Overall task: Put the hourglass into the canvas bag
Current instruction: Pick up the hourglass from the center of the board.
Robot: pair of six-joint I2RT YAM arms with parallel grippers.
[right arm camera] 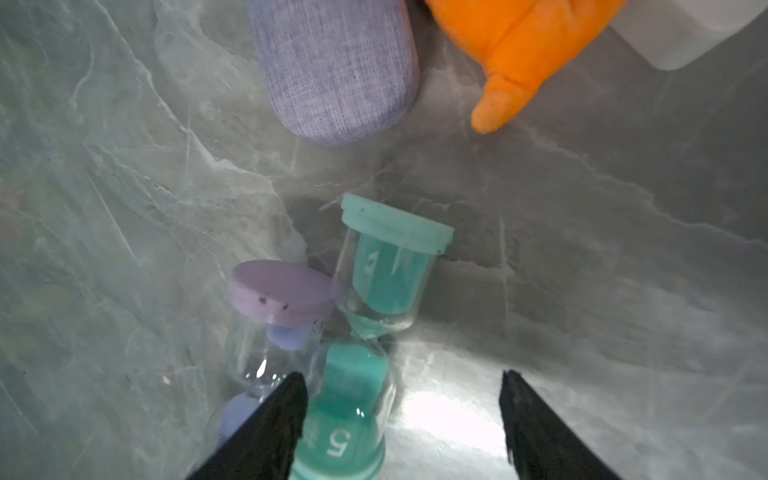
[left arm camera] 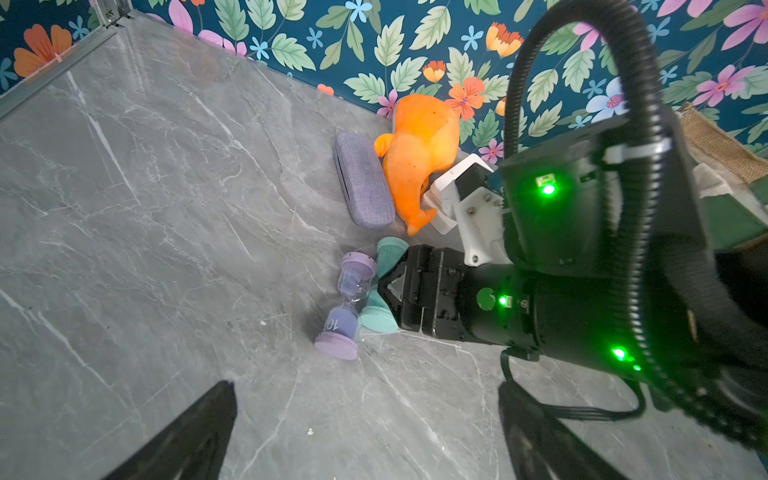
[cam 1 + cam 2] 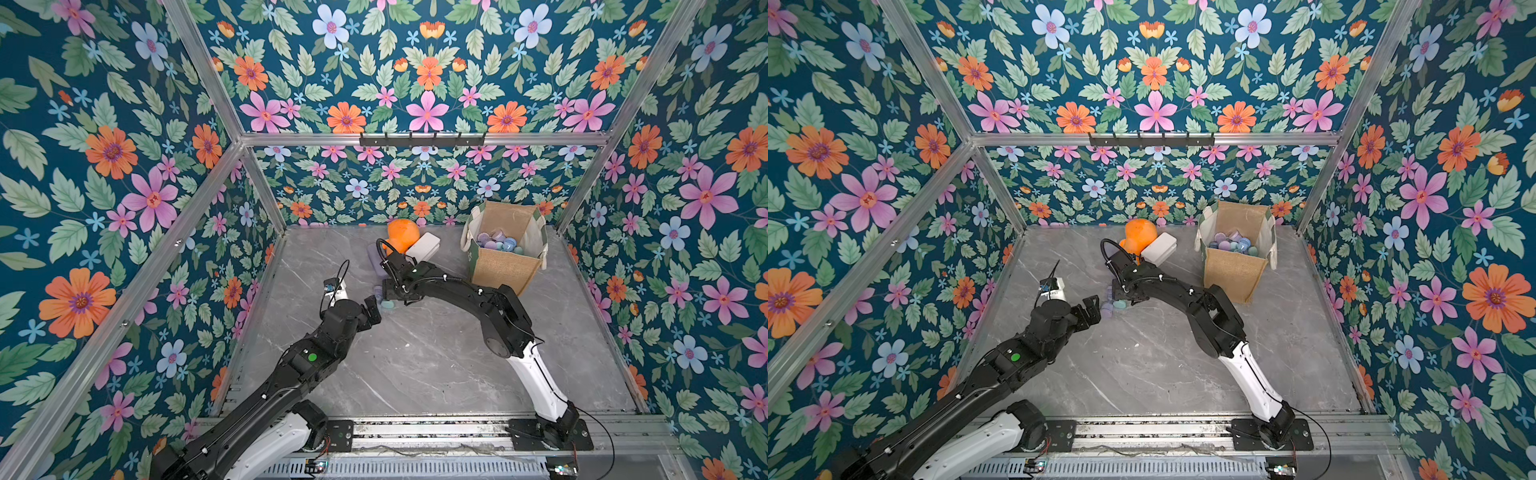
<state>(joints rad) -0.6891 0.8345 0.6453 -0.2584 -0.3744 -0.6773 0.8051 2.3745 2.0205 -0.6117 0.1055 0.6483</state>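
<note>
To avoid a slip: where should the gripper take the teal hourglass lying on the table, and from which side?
Probably at the narrow waist of the teal hourglass, from above, jaws across its length. It lies flat, its bulbs are round and smooth, and the purple hourglass touches one side, leaving little room there.

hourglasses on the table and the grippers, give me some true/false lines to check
1. The teal hourglass lies on its side. True.
2. The purple hourglass is inside the bag. False: it lies on the table beside the teal one.
3. The right gripper is shut on the teal hourglass. False: its jaws are open, with that hourglass between them.
4. The bag holds other hourglasses. True.
5. The left gripper is open and empty. True.
</note>
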